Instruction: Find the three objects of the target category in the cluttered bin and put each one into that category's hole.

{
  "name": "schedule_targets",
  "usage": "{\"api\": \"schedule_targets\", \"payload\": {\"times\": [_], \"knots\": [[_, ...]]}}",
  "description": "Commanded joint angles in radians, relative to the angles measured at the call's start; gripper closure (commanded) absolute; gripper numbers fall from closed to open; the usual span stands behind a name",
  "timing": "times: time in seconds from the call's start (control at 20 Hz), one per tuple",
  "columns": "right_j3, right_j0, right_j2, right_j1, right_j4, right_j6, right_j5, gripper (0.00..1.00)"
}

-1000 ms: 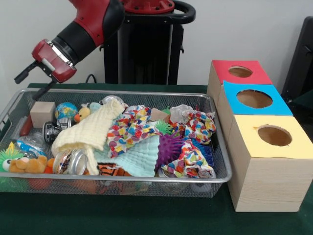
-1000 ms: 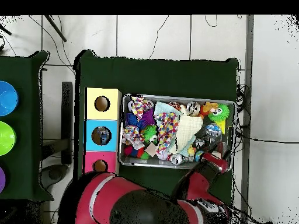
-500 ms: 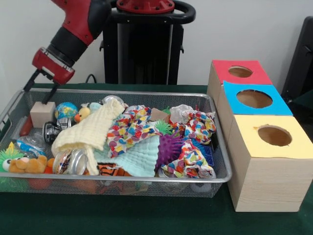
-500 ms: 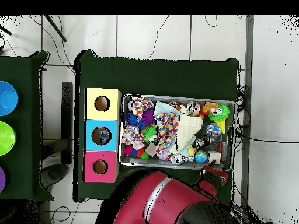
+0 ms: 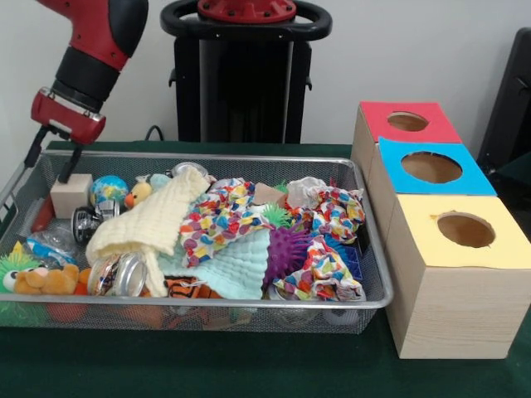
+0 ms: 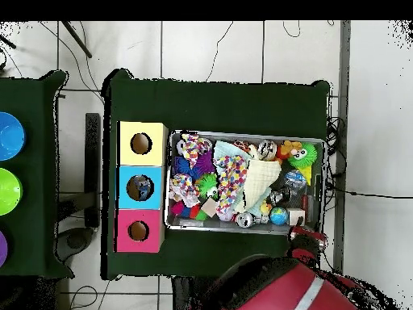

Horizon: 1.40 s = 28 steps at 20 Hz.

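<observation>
A wire mesh bin (image 5: pixel 377 303) holds a heap of toys and cloths. Among them are a wooden block (image 5: pixel 70 195), a globe ball (image 5: pixel 110 187), a yellow duck (image 5: pixel 140 193), a cream cloth (image 5: pixel 153 220), a purple spiky ball (image 5: pixel 290 249) and shiny tins (image 5: pixel 120 274). My gripper (image 5: pixel 47 166) hangs open and empty over the bin's far left corner, just behind the wooden block. Seen from overhead, the gripper (image 6: pixel 307 236) lies just outside the bin's (image 6: pixel 246 228) lower right rim. Beside the bin stand three boxes with holes: red (image 5: pixel 431 124), blue (image 5: pixel 477 178), yellow (image 5: pixel 510 245).
Patterned cloths (image 5: pixel 224 217) and a mint cloth (image 5: pixel 236 265) cover the bin's middle. An orange plush toy (image 5: pixel 46 279) lies at the front left. In the overhead view, coloured bowls (image 6: pixel 8 136) sit on a second table at the left.
The arm has lowered the gripper at the bin's far left corner. The gripper stays open and empty; the bin's contents have not moved.
</observation>
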Motion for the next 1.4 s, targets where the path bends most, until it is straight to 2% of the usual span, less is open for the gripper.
{"api": "schedule_targets", "payload": {"times": [0.05, 0.2, 0.45, 0.75, 1.0, 1.4], "knots": [[-0.263, -0.048, 0.3, 0.115, -0.07, 0.148, 0.141, 0.0], [-0.263, -0.052, 0.309, 0.11, -0.077, 0.15, 0.148, 0.0], [-0.263, -0.081, 0.362, 0.084, -0.141, 0.162, 0.215, 0.0], [-0.216, -0.125, 0.469, -0.018, -0.216, 0.148, 0.342, 0.0], [-0.157, -0.135, 0.542, -0.131, -0.195, 0.09, 0.485, 0.0], [-0.204, -0.162, 0.648, -0.139, -0.203, 0.036, 0.574, 0.0]]}}
